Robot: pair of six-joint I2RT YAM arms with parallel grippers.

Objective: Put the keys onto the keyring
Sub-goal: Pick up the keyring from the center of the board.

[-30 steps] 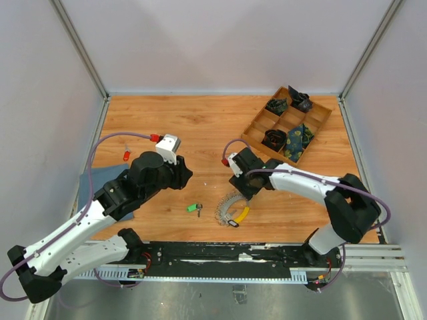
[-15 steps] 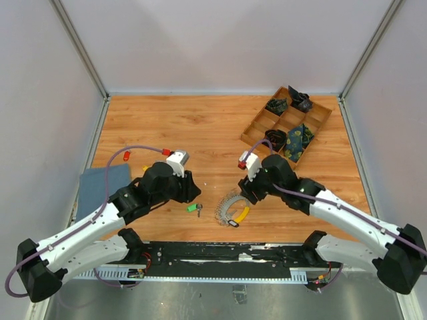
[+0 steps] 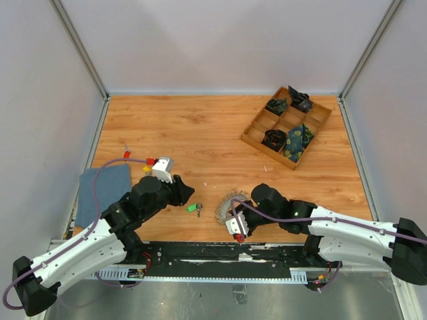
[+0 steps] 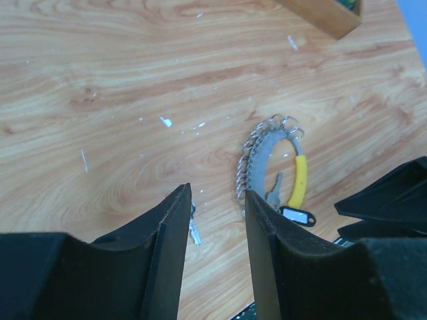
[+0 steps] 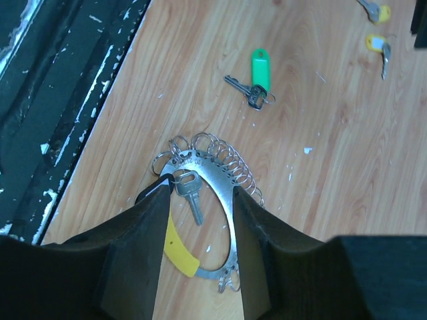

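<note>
Ideally the right end effector (image 5: pixel 200 193), jaws parted and empty over the keyring (image 5: pixel 208 167), should pinch its yellow sleeve (image 5: pixel 179 250) squarely.

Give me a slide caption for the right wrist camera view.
Right pincer open above the keyring, one silver key inside its loop, a green-tagged key lying beyond on the wooden table.

Bright, even, diffuse overhead light; soft short shadows on the wooden tabletop (image 3: pixel 200 127). Wrist views sharp on wood; near fingers (image 4: pixel 167 253) dark, slightly soft-edged.
</note>
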